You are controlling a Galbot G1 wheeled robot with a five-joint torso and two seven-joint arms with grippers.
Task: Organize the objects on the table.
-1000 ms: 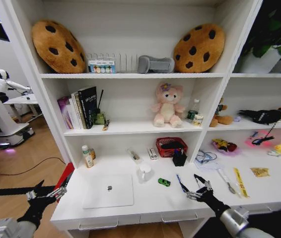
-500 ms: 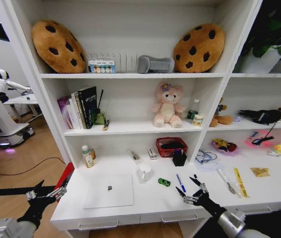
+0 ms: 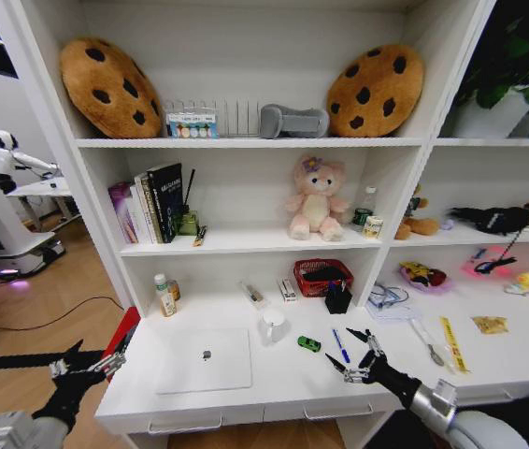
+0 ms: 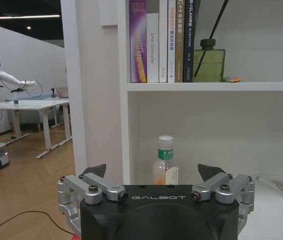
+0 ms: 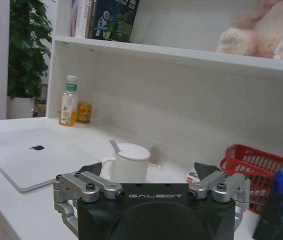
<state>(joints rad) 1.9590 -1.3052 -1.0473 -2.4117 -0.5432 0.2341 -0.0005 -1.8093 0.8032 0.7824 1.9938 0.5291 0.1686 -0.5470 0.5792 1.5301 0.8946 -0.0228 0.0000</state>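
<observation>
A closed silver-white laptop lies at the front left of the long white table. It also shows in the right wrist view. A tiny green toy car sits right of the laptop. A blue pen lies just right of the car. My right gripper is open well above the table. It does not touch the pen. My left gripper hangs open off the table's left end.
A white mug stands behind the car. A red basket and a black pen holder sit at the back. A bottle stands at the back left. A metal spoon and a yellow strip lie to the right.
My right gripper has moved left along the table's front, up to the blue pen. The left arm has stayed still.
</observation>
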